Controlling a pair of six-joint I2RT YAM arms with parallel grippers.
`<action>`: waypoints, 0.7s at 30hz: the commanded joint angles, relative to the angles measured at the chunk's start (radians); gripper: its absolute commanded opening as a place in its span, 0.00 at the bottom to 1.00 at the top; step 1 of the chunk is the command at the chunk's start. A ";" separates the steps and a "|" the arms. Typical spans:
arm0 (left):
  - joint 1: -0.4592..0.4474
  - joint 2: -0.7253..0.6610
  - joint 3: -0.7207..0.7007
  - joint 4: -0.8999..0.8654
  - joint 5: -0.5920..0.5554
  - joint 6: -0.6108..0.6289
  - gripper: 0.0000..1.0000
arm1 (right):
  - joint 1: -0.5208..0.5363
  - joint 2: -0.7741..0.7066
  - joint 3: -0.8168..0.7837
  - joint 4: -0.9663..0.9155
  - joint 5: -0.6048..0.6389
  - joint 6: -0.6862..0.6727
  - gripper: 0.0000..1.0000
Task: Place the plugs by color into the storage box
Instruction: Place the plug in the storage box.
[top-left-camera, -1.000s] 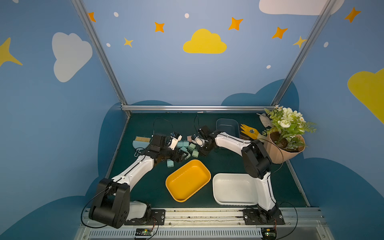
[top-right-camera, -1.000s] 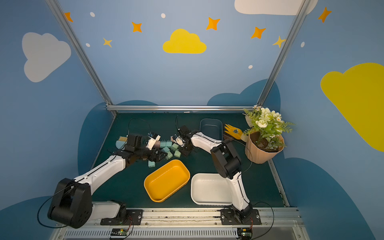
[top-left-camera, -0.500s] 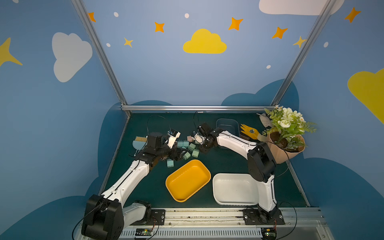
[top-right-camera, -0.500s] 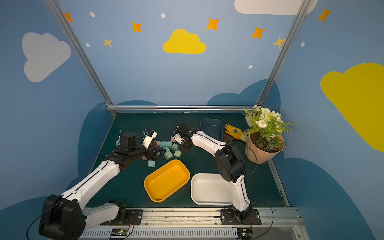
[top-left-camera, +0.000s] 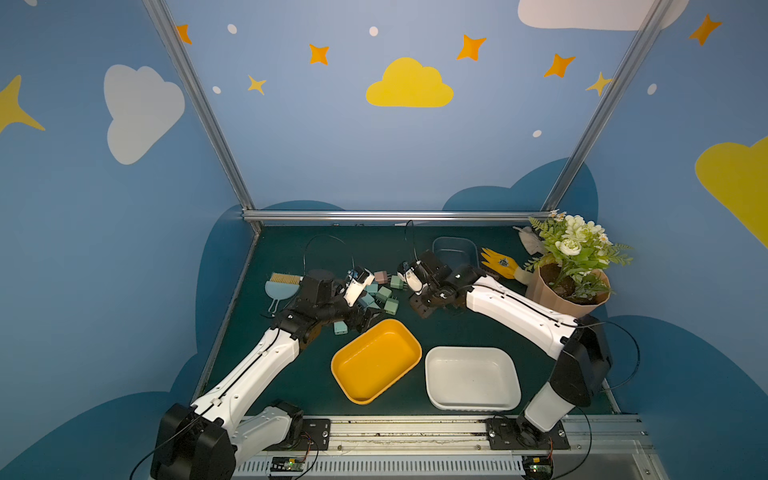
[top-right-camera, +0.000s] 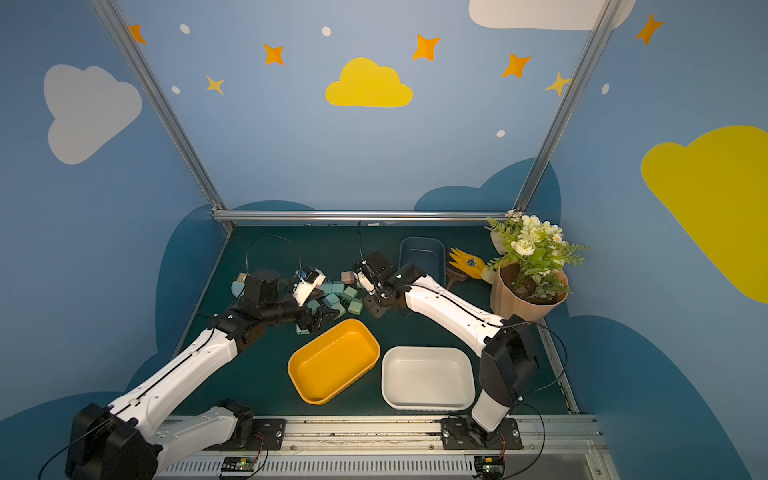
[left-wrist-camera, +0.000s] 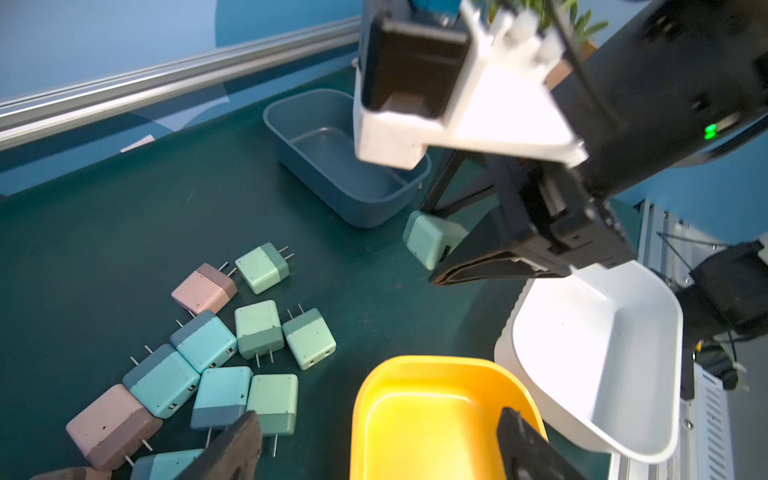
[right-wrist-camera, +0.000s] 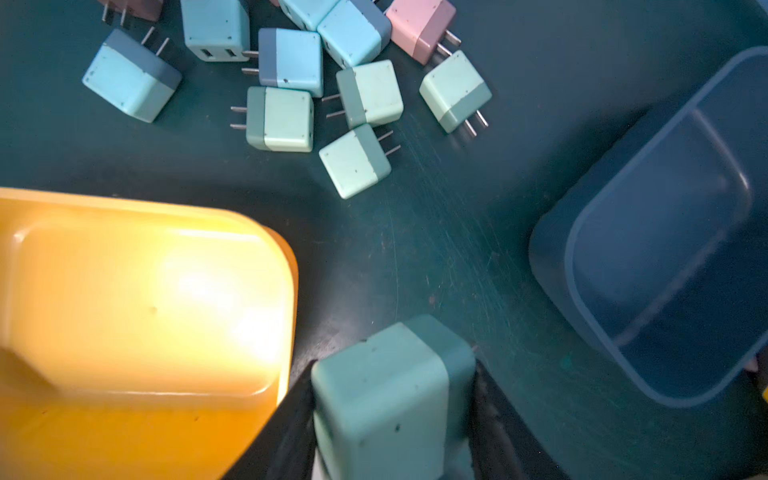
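Several pink, light blue and mint green plugs (top-left-camera: 380, 291) lie in a loose pile on the dark green mat, also seen in the left wrist view as plugs (left-wrist-camera: 232, 353). My right gripper (right-wrist-camera: 392, 415) is shut on a mint green plug (right-wrist-camera: 386, 395), held just off the pile between the yellow box (top-left-camera: 374, 361) and the dark blue box (top-left-camera: 455, 249). The same held plug (left-wrist-camera: 428, 243) shows in the left wrist view. My left gripper (left-wrist-camera: 378, 436) hangs open and empty over the yellow box's far rim, beside the pile. The white box (top-left-camera: 471, 378) is empty.
A light-blue dustpan (top-left-camera: 282, 286) lies left of the pile. At the back right lie a yellow glove (top-left-camera: 500, 264) and a potted plant (top-left-camera: 565, 286). A metal rail (top-left-camera: 395, 215) bounds the back of the mat.
My right gripper has closed on the mint green plug and drawn it away from the pile toward the front. My left arm has swung its open gripper toward the yellow box.
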 joint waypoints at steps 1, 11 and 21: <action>-0.045 -0.023 0.040 -0.084 -0.019 0.093 0.89 | 0.023 -0.098 -0.068 -0.068 0.038 0.129 0.35; -0.129 -0.008 0.059 -0.105 -0.003 0.171 0.89 | 0.069 -0.372 -0.310 -0.150 0.037 0.353 0.33; -0.230 0.060 0.088 -0.153 0.006 0.285 0.90 | 0.078 -0.449 -0.429 -0.178 0.053 0.456 0.33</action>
